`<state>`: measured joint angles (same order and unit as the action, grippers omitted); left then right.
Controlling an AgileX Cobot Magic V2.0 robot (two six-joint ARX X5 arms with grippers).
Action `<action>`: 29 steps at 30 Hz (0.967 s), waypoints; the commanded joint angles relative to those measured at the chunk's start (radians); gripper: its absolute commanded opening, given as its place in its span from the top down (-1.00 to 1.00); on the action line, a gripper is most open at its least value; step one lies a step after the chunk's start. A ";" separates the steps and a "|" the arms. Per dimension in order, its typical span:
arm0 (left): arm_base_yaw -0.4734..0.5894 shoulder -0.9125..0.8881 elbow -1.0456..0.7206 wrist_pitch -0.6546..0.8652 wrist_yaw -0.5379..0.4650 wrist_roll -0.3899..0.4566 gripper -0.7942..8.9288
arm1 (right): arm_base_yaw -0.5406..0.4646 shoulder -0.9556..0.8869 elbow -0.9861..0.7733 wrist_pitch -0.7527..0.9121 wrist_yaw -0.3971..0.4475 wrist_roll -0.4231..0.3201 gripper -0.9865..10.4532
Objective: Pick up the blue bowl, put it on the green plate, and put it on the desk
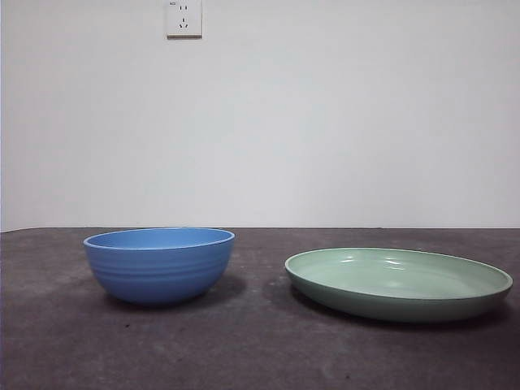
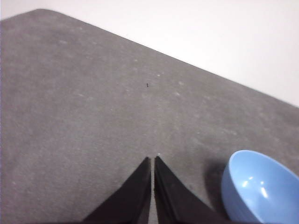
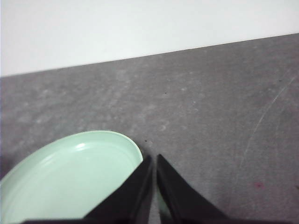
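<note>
The blue bowl (image 1: 159,264) stands upright on the desk (image 1: 252,349) at the left of the front view, empty. To its right, apart from it, lies the green plate (image 1: 398,283), also empty. In the left wrist view my left gripper (image 2: 153,159) is shut with nothing in it, above bare desk (image 2: 93,116), and the blue bowl (image 2: 259,186) lies off to one side. My right gripper (image 3: 154,157) is shut and empty, hanging by the rim of the green plate (image 3: 70,177). Neither arm shows in the front view.
A white wall with a power socket (image 1: 184,18) rises behind the desk's far edge. The desk's rounded corner (image 2: 42,11) shows in the left wrist view.
</note>
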<state>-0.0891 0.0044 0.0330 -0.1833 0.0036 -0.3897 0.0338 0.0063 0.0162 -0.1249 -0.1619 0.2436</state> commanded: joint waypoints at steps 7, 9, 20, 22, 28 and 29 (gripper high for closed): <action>0.001 0.009 0.115 -0.077 0.031 -0.050 0.82 | 0.001 -0.002 0.100 -0.010 0.006 0.084 0.81; 0.001 0.019 0.156 -0.101 0.031 -0.049 0.82 | 0.001 -0.002 0.138 -0.030 0.006 0.083 0.81; 0.001 0.217 0.420 -0.241 0.134 0.063 0.82 | 0.001 0.176 0.421 -0.212 -0.006 0.014 0.81; 0.001 0.275 0.471 -0.277 0.170 0.100 0.82 | 0.002 0.239 0.477 -0.253 -0.041 -0.015 0.81; 0.001 0.473 0.621 -0.410 0.332 0.235 0.82 | 0.002 0.441 0.639 -0.408 -0.170 -0.103 0.81; 0.001 0.509 0.645 -0.436 0.362 0.258 0.82 | 0.002 0.473 0.663 -0.435 -0.197 -0.119 0.81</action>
<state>-0.0891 0.4828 0.6495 -0.6106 0.3378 -0.2073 0.0338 0.4564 0.6563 -0.5503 -0.3401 0.1734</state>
